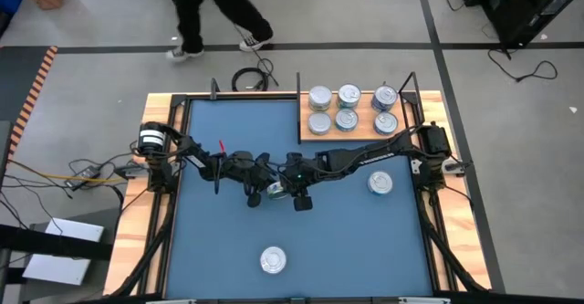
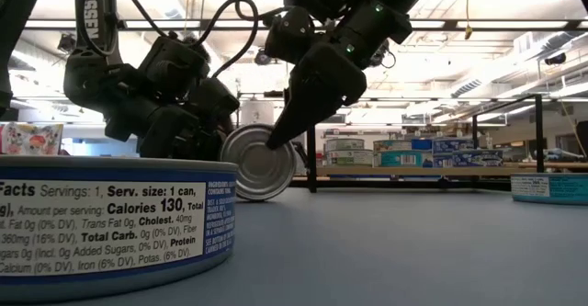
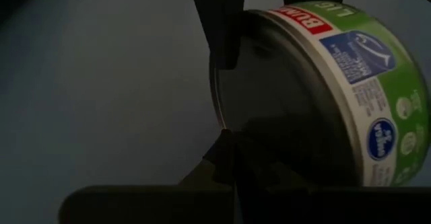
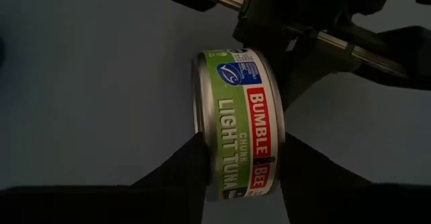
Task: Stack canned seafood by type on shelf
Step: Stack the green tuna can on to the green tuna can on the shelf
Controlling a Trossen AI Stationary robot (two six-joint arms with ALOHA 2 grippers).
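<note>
Nearest you in the low view sits a tin (image 2: 115, 223) with its nutrition label facing the camera; in the high view it is the lone tin (image 1: 273, 260) at the near middle of the blue mat (image 1: 228, 240) that covers the desk (image 1: 137, 240).

Farther in, at the mat's centre, both arms meet over one green-labelled tuna tin (image 4: 236, 123). It is tipped on its edge, its silver lid (image 2: 260, 163) facing the low camera. Your right claw (image 4: 237, 167) is closed on this tin, one finger on each flat face, as the right wrist view shows. Your left claw (image 1: 260, 191) is at the same tin from the other side; its dark fingers (image 3: 219, 22) lie against the lid rim, but it is shut and not clamped on the tin. In the high view the tin (image 1: 276, 190) shows just between the two claws.

To the right, well apart from them, another tin (image 1: 380, 183) lies flat on the mat near the right arm's base.

Farthest back, the wooden shelf (image 1: 365, 132) lies at the desk's far right corner. Six tins (image 1: 349, 109) stand on it in two rows of three, lids up.

Beyond the desk, a person (image 1: 214, 12) in dark clothes is on the floor.
</note>
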